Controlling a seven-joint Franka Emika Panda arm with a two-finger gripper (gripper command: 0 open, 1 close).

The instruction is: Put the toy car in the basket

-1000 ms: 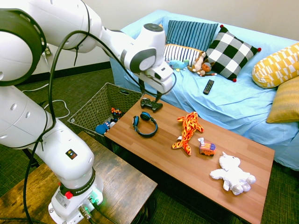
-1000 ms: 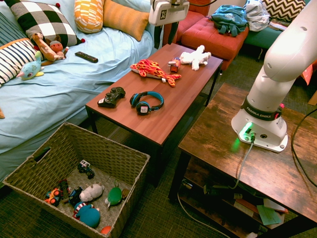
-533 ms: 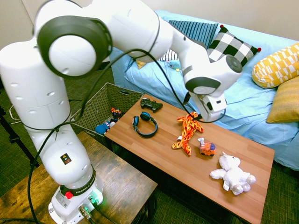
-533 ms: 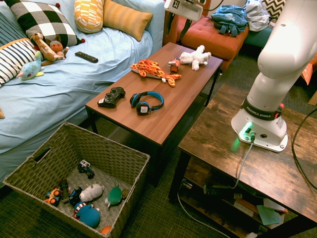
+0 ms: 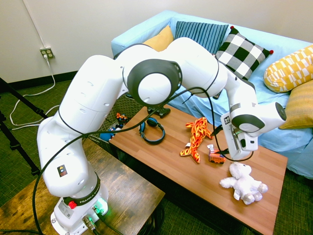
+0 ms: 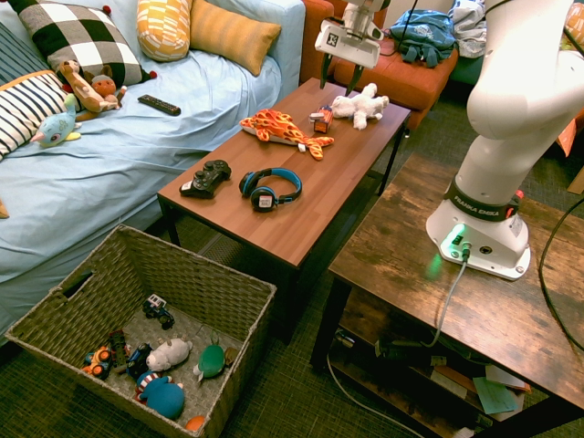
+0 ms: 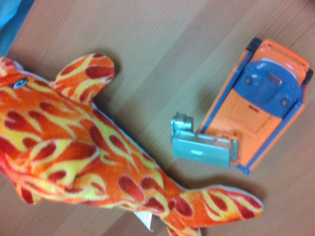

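Within 1 second the pincer has been swung from above the game controller to just over the toy car, fingers parted and empty. The car lies untouched on the surface between the plush dolphin and white plush animal, so only descent and grasp are judged to remain before carriage to the basket.

A: What sits where on the worktop?

B: The toy car lies between the plush dolphin and the white plush animal, just beside the dolphin. The end effector hangs above the car.

A: And further along?

B: Headphones, then a game controller beside them. The basket stands on the floor past that end.
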